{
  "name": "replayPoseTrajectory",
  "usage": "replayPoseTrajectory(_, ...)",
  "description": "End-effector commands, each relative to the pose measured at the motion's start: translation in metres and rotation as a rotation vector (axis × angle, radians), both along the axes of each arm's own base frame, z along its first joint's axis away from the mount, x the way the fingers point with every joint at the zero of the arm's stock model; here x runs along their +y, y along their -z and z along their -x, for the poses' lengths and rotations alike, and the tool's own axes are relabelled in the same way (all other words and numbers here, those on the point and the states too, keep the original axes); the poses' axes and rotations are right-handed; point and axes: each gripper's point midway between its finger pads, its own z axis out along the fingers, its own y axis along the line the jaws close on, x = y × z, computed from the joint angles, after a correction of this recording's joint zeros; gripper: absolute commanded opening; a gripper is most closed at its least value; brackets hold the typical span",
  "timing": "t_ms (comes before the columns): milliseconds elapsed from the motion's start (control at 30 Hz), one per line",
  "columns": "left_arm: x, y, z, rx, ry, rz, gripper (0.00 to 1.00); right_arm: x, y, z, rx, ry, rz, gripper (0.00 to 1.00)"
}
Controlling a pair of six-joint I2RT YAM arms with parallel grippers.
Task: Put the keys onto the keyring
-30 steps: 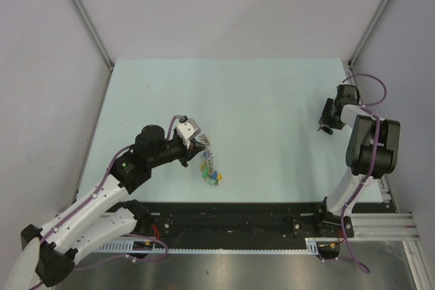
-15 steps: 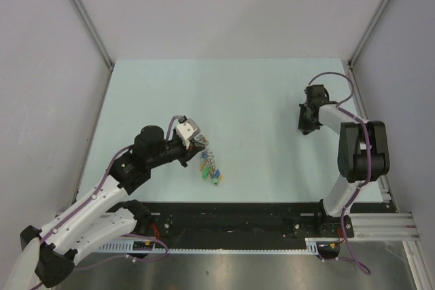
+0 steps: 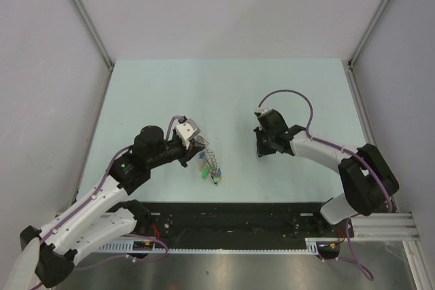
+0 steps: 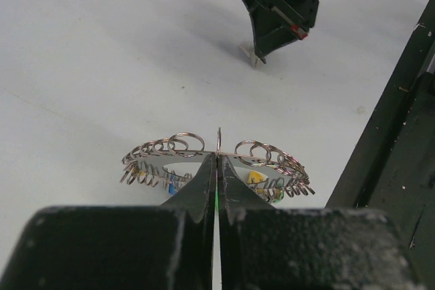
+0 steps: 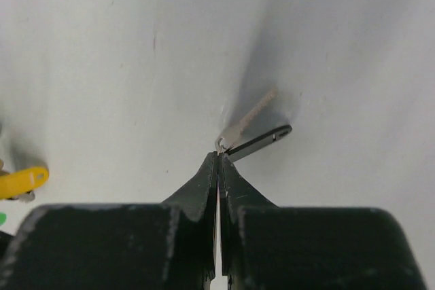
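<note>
The left gripper (image 4: 217,162) works over the pale table (image 3: 285,86), left of centre. Its jaws are pinched tight on the rim of the keyring (image 4: 170,147). Several keys (image 3: 212,174) with yellow, green and blue heads hang below the ring and seem already threaded on. The right gripper (image 5: 219,159), jaws closed, holds one loose key (image 5: 250,119) by its end, well apart from the ring. By my judgement, threading that key is what remains. No brand or writing can be read anywhere.
</note>
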Motion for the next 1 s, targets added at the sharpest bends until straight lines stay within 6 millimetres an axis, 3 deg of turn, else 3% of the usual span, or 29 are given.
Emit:
replayPoseTrajectory(0, -0.006, -0.024, -0.002, -0.069, 0.015, 0.062, 0.0, 0.013, -0.015, 0.006, -0.078, 0.054, -0.141, 0.0)
replayPoseTrajectory(167, -0.006, -0.023, -0.003, -0.07, 0.012, 0.057, 0.0, 0.0, -0.003, 0.035, -0.037, 0.073, -0.126, 0.23)
replayPoseTrajectory(267, -0.006, -0.023, -0.003, -0.069, 0.01, 0.058, 0.0, -0.005, -0.011, 0.045, -0.04, 0.068, -0.107, 0.34)
replayPoseTrajectory(367, -0.006, -0.023, -0.004, -0.069, 0.008, 0.057, 0.0, -0.013, -0.016, 0.053, -0.024, 0.083, -0.092, 0.38)
replayPoseTrajectory(467, -0.005, -0.023, -0.003, -0.067, 0.008, 0.056, 0.0, -0.016, -0.018, 0.056, -0.015, 0.061, -0.049, 0.38)
replayPoseTrajectory(633, -0.005, -0.023, -0.004, -0.07, 0.005, 0.057, 0.0, -0.005, -0.027, 0.045, -0.069, -0.065, 0.104, 0.36)
replayPoseTrajectory(667, -0.005, -0.023, -0.004, -0.068, 0.002, 0.054, 0.0, -0.004, -0.018, 0.044, -0.05, -0.085, 0.153, 0.35)
replayPoseTrajectory(767, -0.004, -0.023, -0.005, -0.071, -0.003, 0.054, 0.0, 0.003, -0.02, 0.035, -0.074, -0.133, 0.25, 0.33)
replayPoseTrajectory(967, -0.003, -0.022, -0.005, -0.069, -0.008, 0.051, 0.0, 0.001, 0.001, 0.031, -0.053, -0.171, 0.43, 0.29)
